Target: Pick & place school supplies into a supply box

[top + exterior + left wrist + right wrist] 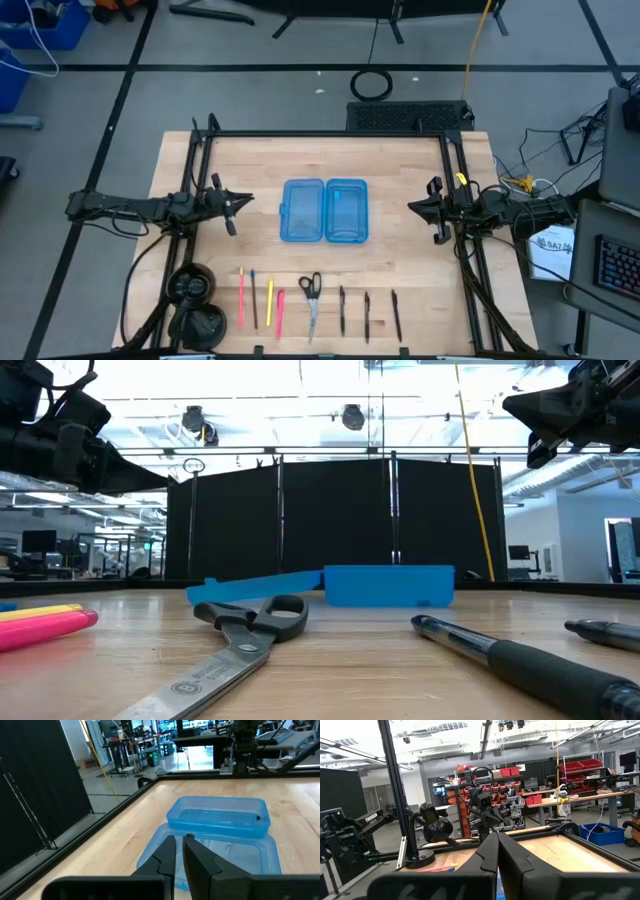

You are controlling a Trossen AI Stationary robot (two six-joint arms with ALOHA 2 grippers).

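Note:
The supply box lies open on its two halves at the table's middle, translucent blue; the left wrist view shows it as the supply box just beyond my fingers. The school supplies lie flat in a row near the table's front edge: pink, dark and yellow pens, scissors and black pens. My left gripper hovers left of the box, fingers drawn together with a thin slit, nothing in it. My right gripper hovers right of the box, shut and empty.
A black frame rail runs along each side of the table, under both arms. A black round stand sits at the front left corner. Bare wood lies between the box and the row of supplies.

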